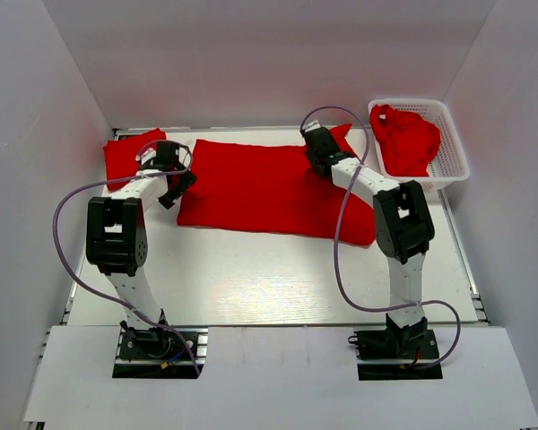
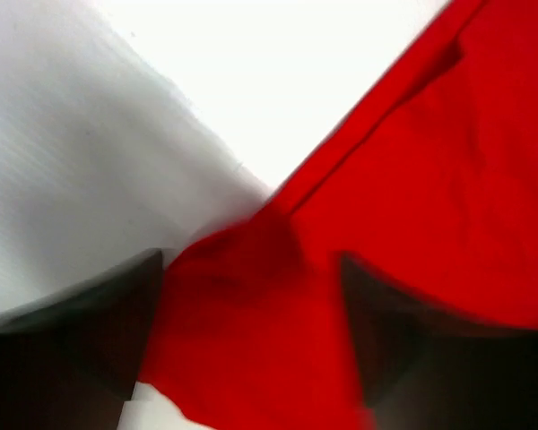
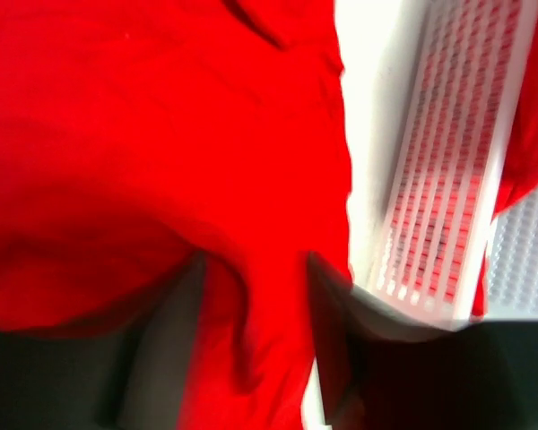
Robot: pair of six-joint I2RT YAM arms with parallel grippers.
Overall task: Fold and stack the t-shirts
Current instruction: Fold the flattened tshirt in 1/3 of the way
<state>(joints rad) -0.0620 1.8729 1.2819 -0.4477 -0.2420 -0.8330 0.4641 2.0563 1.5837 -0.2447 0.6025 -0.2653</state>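
- The spread t-shirt [image 1: 260, 188] lies flat mid-desk [image 1: 269, 278].
- A folded t-shirt [image 1: 125, 157] sits at the far left corner.
- More t-shirts [image 1: 408, 139] are heaped in the white basket [image 1: 455, 163], far right.
- The left pincer [image 2: 249, 273] is spread over the shirt's left edge.
- The right pincer [image 3: 255, 269] stands partly spread, with a ridge of cloth between its fingers.
- The shirt's far right corner shows beyond the right pincer.
- Both wrist views are blurred.
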